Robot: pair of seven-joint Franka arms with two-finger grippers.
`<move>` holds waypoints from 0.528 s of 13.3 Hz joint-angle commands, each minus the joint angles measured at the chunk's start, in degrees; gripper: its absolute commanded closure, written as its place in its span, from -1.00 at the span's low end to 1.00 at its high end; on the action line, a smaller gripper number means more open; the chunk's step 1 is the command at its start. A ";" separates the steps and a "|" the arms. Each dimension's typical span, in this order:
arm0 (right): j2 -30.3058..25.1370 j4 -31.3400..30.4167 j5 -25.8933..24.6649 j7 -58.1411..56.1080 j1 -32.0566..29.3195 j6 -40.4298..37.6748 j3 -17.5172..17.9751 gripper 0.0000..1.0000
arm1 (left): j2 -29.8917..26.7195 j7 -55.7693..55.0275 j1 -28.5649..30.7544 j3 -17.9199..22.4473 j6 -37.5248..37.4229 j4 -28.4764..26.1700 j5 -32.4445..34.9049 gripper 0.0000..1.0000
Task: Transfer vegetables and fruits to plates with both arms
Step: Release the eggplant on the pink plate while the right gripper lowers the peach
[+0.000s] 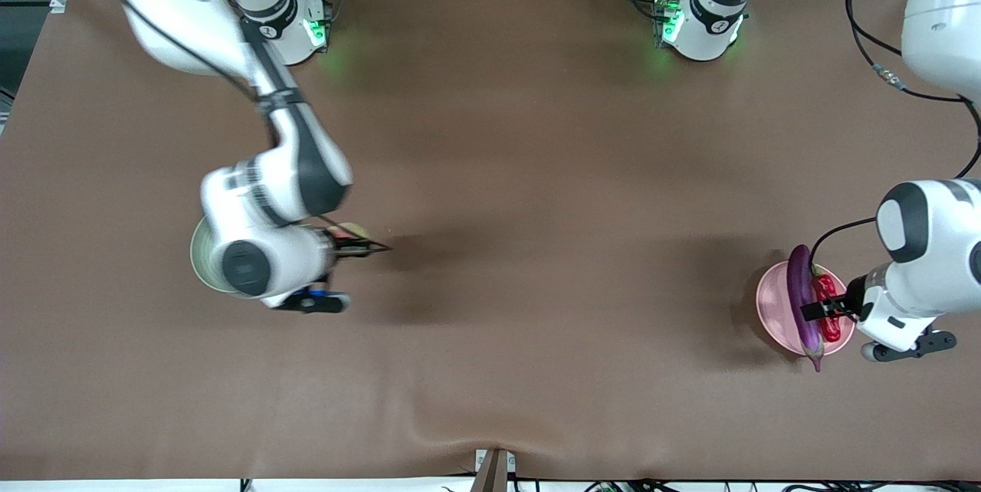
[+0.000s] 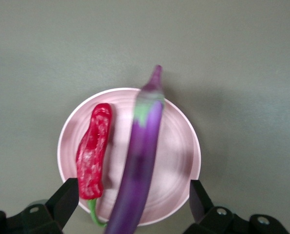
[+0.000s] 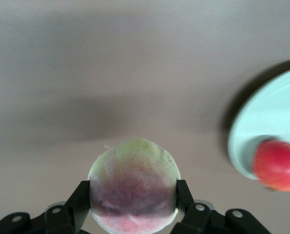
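My right gripper [image 1: 362,242] is shut on the tan-green fruit [image 1: 353,231], holding it over the brown cloth beside the pale green plate [image 1: 201,256]. In the right wrist view the fruit [image 3: 133,185] fills the jaws, and the red apple [image 3: 279,165] lies in the green plate [image 3: 266,126] near its rim. In the front view the arm hides the apple. My left gripper [image 1: 824,311] hangs open over the pale pink plate [image 1: 774,300]. The purple eggplant [image 1: 802,296] and red chili [image 1: 829,316] lie on it. The left wrist view shows the eggplant [image 2: 140,161], chili [image 2: 92,151] and plate [image 2: 176,146].
The brown cloth [image 1: 536,193] covers the whole table. It has a fold near the front edge [image 1: 490,419] above a clamp [image 1: 494,469]. The arm bases [image 1: 697,24] stand at the table's edge farthest from the camera. The eggplant's stem end overhangs the pink plate's rim.
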 commanded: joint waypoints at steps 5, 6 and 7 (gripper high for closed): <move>-3.21 -7.66 -4.53 -25.19 -13.93 2.43 1.02 1.00 | -9.33 5.02 0.17 -0.83 -4.58 -0.68 0.91 -1.00; -3.03 -7.74 -4.61 -29.07 -16.31 2.96 1.02 1.00 | -11.35 5.11 0.26 -1.18 -5.54 -0.68 0.82 -1.00; -2.86 -8.44 -4.62 -31.90 -18.51 3.66 1.02 1.00 | -13.20 5.11 0.26 -1.79 -7.38 -0.50 0.91 -1.00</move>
